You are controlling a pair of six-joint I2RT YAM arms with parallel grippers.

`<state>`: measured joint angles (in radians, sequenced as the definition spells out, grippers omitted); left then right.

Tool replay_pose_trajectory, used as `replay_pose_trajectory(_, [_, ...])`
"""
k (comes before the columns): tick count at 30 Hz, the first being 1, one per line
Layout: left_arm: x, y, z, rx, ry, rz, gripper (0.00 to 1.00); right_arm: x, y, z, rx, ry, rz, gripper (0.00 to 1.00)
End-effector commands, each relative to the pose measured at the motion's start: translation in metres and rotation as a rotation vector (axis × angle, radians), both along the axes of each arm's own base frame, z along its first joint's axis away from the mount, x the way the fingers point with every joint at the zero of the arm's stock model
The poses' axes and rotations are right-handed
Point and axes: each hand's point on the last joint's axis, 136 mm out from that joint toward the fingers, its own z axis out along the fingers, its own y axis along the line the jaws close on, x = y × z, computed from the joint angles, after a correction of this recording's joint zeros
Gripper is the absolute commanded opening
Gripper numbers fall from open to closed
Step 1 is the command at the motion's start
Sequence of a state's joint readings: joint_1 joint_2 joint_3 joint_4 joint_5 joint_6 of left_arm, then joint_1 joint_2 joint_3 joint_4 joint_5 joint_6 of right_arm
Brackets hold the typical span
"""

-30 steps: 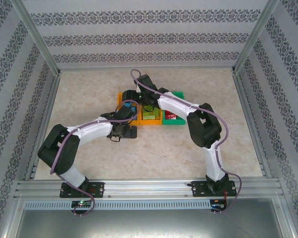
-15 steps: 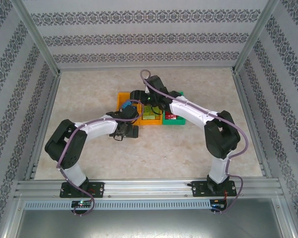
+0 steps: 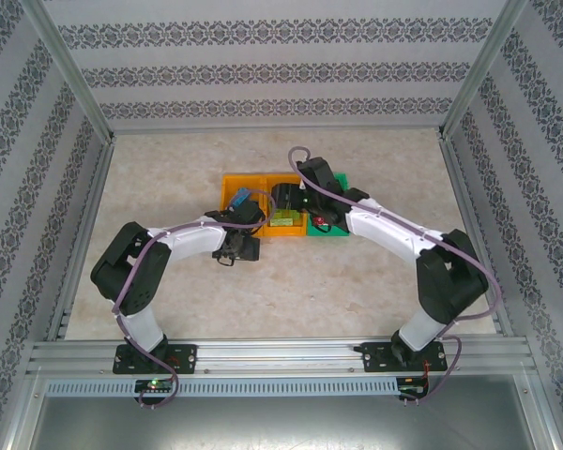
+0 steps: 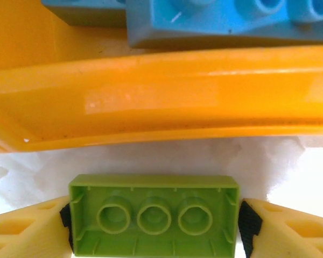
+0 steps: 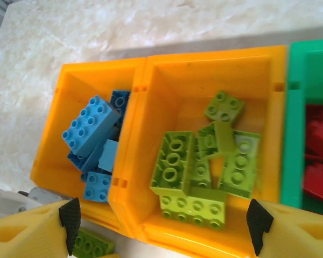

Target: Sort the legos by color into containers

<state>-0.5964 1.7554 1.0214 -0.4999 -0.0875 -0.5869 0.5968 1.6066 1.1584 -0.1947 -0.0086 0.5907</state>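
A lime green brick [image 4: 153,215] lies hollow side up on the tabletop [image 3: 357,281], about midway between the near and far edges. A strip of bare surface separates it from the near wall of the left orange bin [image 4: 161,97]. The left fingers [image 4: 21,236] are closing on it, with a black pad at each short end. Beyond it, the three containers stand side by side in a row parallel to the near edge. The left orange bin holds blue bricks [image 5: 91,126], the middle orange bin [image 5: 215,54] holds lime green bricks [image 5: 204,166], and the green bin [image 5: 293,134] towards the right edge holds red bricks [image 5: 317,140]. The right fingers [image 5: 27,231] hang above the middle bin, spread wide and holding nothing.
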Motion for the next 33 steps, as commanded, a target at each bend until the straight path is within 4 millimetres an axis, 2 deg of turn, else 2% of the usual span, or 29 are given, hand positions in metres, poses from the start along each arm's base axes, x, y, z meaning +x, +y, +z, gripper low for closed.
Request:
replay_pose_trajectory(1, [-0.002,0.001,-0.005,0.025,0.003,0.000,0.69,-0.008,-0.033,-0.003,-0.085,-0.029,-0.056,0.84])
replay_pose_trajectory(7, [-0.002,-0.002,-0.007,0.014,0.011,-0.005,0.52,-0.027,-0.074,-0.010,-0.127,-0.031,-0.129,0.85])
replay_pose_trajectory(13, [-0.005,-0.004,-0.002,0.016,0.007,-0.012,0.47,-0.046,-0.117,-0.018,-0.171,-0.023,-0.201,0.86])
replay_pose_trajectory(19, [-0.008,-0.014,0.011,0.003,-0.010,-0.033,0.43,-0.067,-0.158,-0.033,-0.191,0.004,-0.280,0.87])
replay_pose_trajectory(22, [-0.008,-0.025,0.029,-0.023,-0.044,-0.050,0.43,-0.077,-0.169,-0.042,-0.205,0.010,-0.294,0.87])
replay_pose_trajectory(27, [0.003,-0.050,0.076,-0.105,-0.139,-0.085,0.44,-0.091,-0.176,-0.065,-0.249,0.059,-0.277,0.87])
replay_pose_trajectory(30, [0.020,-0.067,0.102,-0.152,-0.198,-0.126,0.45,-0.095,-0.178,-0.074,-0.261,0.070,-0.276,0.87])
replay_pose_trajectory(33, [0.044,-0.091,0.122,-0.173,-0.240,-0.186,0.45,-0.094,-0.179,-0.074,-0.263,0.052,-0.278,0.89])
